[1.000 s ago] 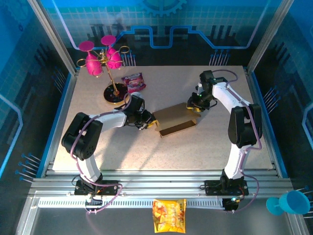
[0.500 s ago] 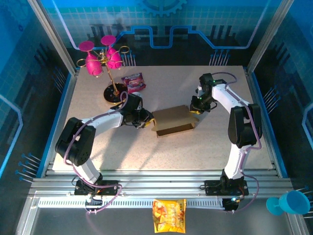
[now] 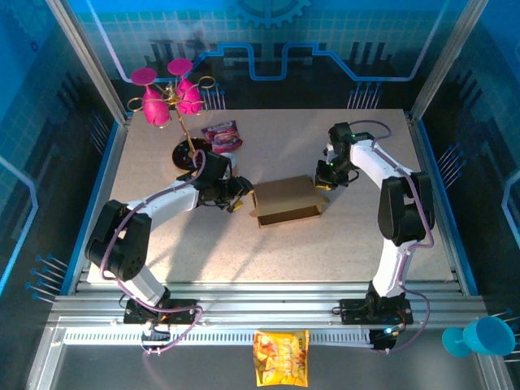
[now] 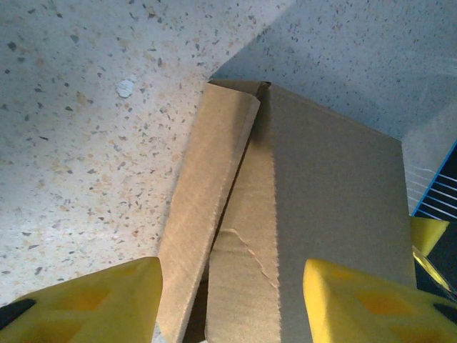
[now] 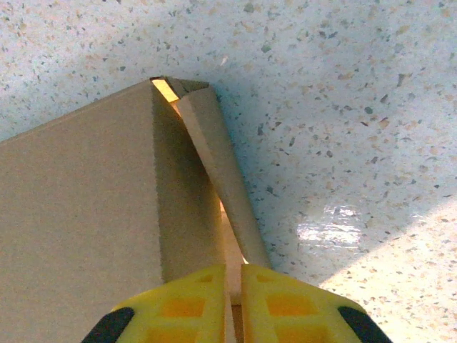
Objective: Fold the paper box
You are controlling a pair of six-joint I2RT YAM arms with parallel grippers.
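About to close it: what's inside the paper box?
The paper box shows a dark, shadowed strip along its near side, with nothing visible there. Its own folded cardboard covers the rest.

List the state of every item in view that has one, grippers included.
paper box: partly folded, not yet closed.
left gripper: open, beside the box's left end.
right gripper: shut on the box's right end flap.
pink cups: hanging on the gold stand.
blue cup: lying on its side, off the table.

Paper box (image 3: pixel 284 200): matt cardboard; table (image 3: pixel 244 252): speckled, faintly glossy.
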